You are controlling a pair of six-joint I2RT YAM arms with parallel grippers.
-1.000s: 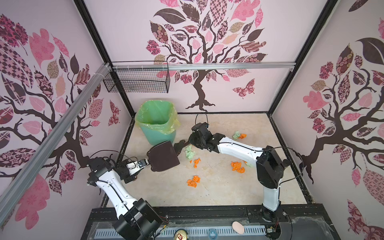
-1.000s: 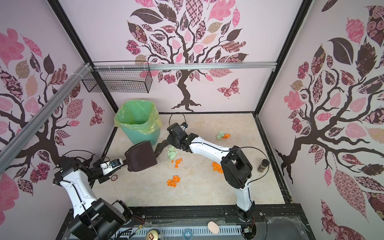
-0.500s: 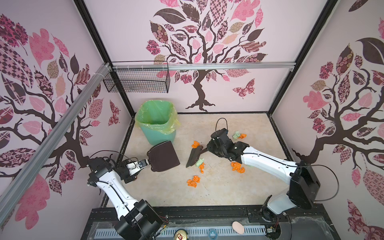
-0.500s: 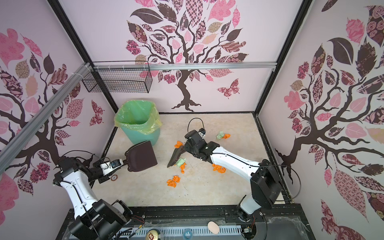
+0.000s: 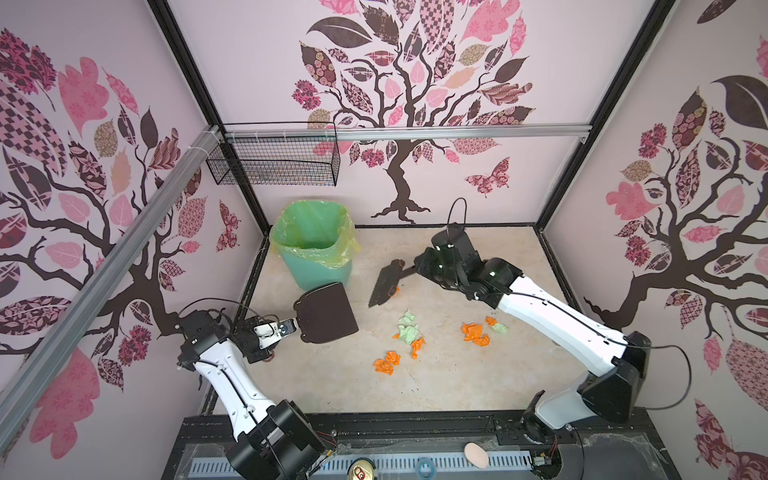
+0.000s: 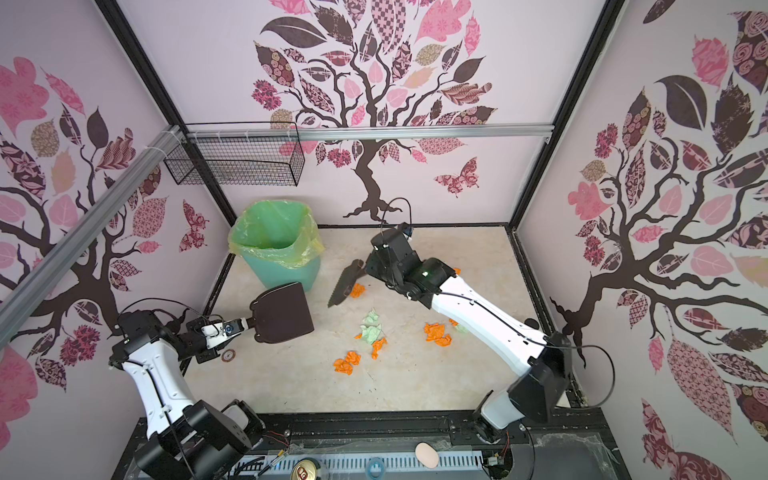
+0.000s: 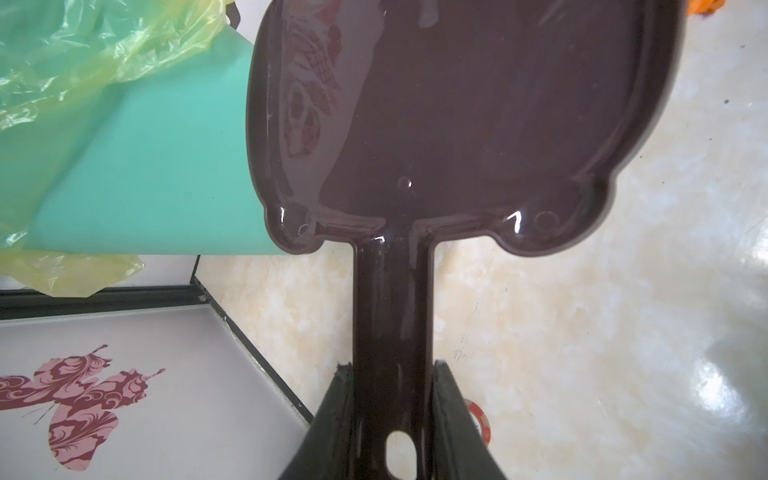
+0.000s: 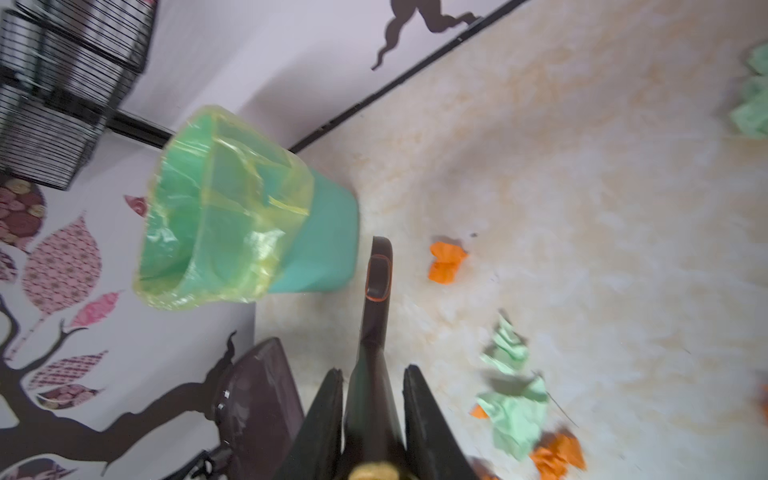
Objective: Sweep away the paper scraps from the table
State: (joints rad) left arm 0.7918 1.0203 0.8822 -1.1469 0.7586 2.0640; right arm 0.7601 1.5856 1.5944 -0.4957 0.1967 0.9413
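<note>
Paper scraps (image 6: 436, 334) lie partly hidden beneath right arm (image 6: 490, 324); right gripper (image 8: 372, 370), clenching brush (image 5: 384, 286), has swung away from dustpan (image 5: 328, 311) clasped by left gripper (image 7: 391, 366).

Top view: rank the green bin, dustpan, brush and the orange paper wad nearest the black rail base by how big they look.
1. green bin, though its raised rim sits nearer the camera, which enlarges it
2. dustpan
3. brush
4. orange wad, clearly smallest

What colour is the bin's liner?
Translucent yellow liner over teal bin; clearest in right wrist view.
</note>
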